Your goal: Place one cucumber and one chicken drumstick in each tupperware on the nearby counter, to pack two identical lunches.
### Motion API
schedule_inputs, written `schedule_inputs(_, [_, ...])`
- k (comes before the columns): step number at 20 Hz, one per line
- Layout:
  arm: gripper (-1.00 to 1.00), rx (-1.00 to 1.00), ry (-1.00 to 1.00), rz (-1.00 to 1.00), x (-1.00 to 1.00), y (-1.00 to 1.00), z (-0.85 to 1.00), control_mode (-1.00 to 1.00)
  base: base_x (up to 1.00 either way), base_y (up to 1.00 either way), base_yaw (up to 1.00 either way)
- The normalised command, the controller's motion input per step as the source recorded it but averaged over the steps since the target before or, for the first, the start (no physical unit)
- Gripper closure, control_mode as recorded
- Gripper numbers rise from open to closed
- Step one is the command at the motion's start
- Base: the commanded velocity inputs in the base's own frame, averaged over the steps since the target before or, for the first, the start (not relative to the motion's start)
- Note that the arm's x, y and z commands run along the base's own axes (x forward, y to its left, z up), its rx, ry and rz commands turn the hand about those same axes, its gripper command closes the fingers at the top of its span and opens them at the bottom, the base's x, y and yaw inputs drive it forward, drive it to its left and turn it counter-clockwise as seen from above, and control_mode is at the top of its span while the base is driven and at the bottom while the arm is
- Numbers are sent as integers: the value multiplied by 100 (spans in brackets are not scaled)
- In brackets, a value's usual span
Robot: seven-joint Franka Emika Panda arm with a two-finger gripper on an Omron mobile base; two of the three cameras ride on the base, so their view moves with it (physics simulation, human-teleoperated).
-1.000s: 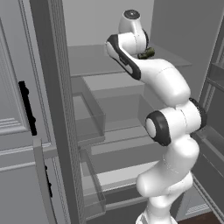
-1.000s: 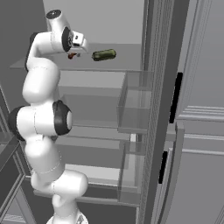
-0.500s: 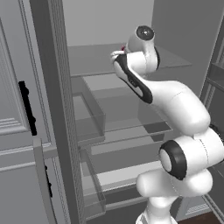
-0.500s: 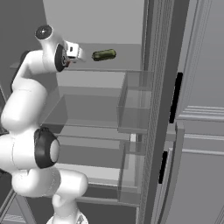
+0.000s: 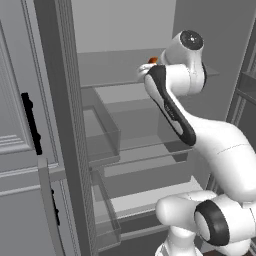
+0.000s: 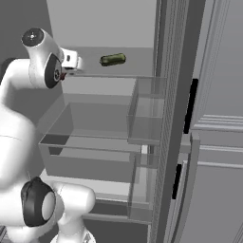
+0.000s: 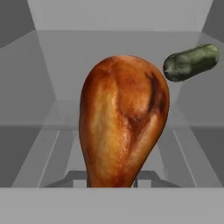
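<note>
1. The open fridge (image 6: 114, 95) is the landmark: grey walls, clear shelves and clear drawers, with its doors swung wide on both sides.
2. The gripper (image 6: 76, 60) is raised at the fridge's top shelf (image 6: 118, 76), near that shelf's left end in the right base view.
3. In the hand view a browned chicken drumstick (image 7: 122, 120) stands upright directly ahead of the gripper, thick end up and narrow end down at the fingers; the fingertips themselves are hidden, but the jaws appear clamped on it.
4. In the left base view a small orange patch of the drumstick (image 5: 152, 60) peeks out behind the wrist, at the fridge's top shelf.
5. A dark green cucumber (image 6: 113, 59) lies on its side on the top shelf, further into the fridge than the drumstick and apart from it.
</note>
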Motion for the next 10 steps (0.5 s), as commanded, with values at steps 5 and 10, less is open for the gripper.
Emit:
schedule_inputs(5, [100, 0, 6, 4, -100, 0, -53, -100, 0, 0, 0])
schedule_inputs(10, [100, 0, 0, 1, -100, 0, -63, -100, 0, 0, 0])
